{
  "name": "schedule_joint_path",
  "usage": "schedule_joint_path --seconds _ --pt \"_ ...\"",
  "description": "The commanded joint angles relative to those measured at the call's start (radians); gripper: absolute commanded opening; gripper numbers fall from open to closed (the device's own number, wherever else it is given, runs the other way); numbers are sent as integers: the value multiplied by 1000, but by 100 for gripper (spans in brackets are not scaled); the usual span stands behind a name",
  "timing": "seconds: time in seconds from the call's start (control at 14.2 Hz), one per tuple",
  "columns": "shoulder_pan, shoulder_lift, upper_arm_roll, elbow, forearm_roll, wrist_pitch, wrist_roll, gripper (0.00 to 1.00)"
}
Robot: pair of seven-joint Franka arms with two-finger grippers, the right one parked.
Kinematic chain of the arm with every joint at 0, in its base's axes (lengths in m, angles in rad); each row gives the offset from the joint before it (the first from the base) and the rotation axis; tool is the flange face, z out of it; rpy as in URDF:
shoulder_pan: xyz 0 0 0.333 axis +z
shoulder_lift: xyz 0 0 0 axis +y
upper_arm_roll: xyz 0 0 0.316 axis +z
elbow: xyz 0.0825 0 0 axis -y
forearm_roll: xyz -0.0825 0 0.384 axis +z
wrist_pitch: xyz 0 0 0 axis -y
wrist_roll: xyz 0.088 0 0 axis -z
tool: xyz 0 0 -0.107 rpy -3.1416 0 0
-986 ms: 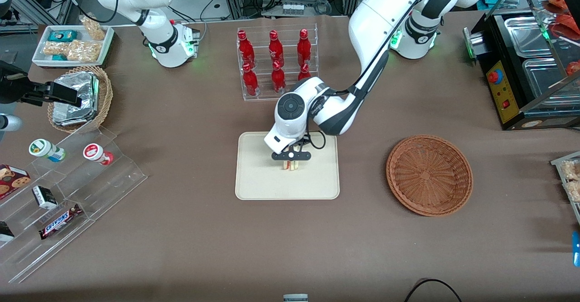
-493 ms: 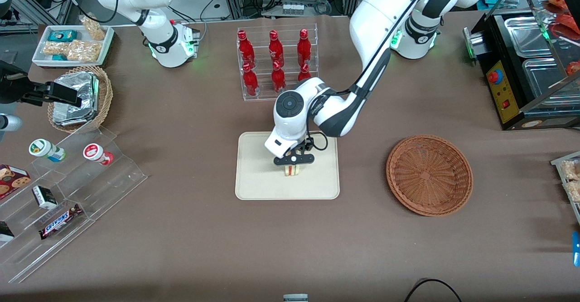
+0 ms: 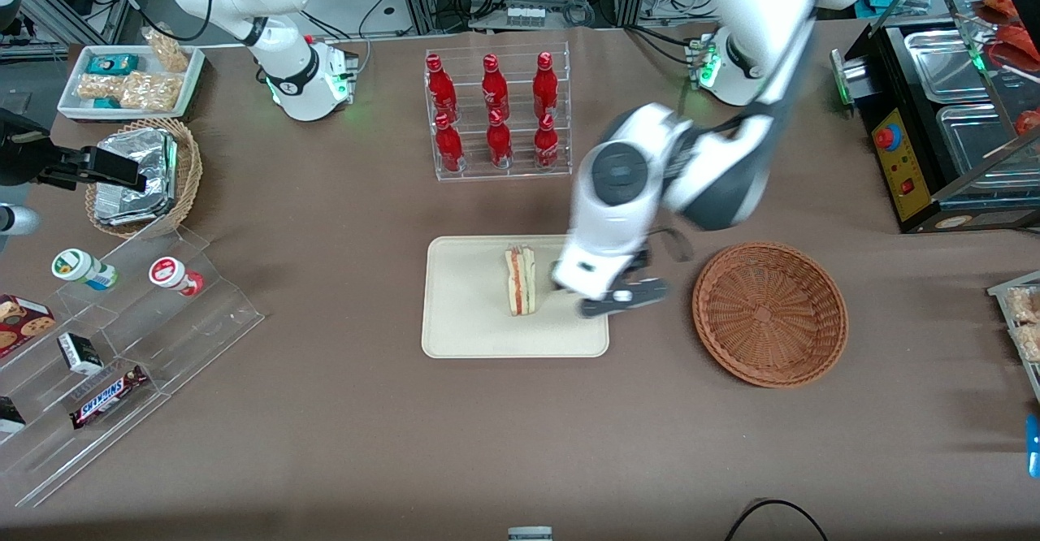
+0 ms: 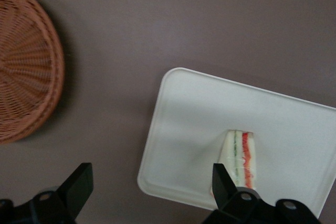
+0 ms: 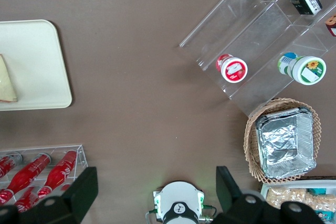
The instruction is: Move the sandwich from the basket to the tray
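Sandwich (image 3: 520, 281) wedge lies on smooth tray (image 3: 463, 330); end effector (image 3: 622, 300) open above.

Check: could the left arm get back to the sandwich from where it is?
Probably yes. The gripper, open, hangs over the tray's edge toward the basket, and nothing lies between it and the sandwich on the tray.

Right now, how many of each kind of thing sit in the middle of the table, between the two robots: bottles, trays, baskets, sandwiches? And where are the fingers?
Red bottles in the clear rack: 6
Cream tray: 1
Reddish-brown basket, nothing in it: 1
Sandwich lying on the tray: 1
Total: 9
The gripper hangs open above the tray's edge nearest the basket, holding nothing.
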Motion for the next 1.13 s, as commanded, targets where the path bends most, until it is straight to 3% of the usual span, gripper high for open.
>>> schedule_joint_path --seconds 0.0,0.28,0.56,1.06 --pt "124 -190 -10 -174 -26 -81 130 100" --pt "281 -310 -6 -208 -10 -281 335 100" --pt "395 -354 -4 -199 10 -378 458 100" --pt "550 -377 -4 -181 8 -421 661 100"
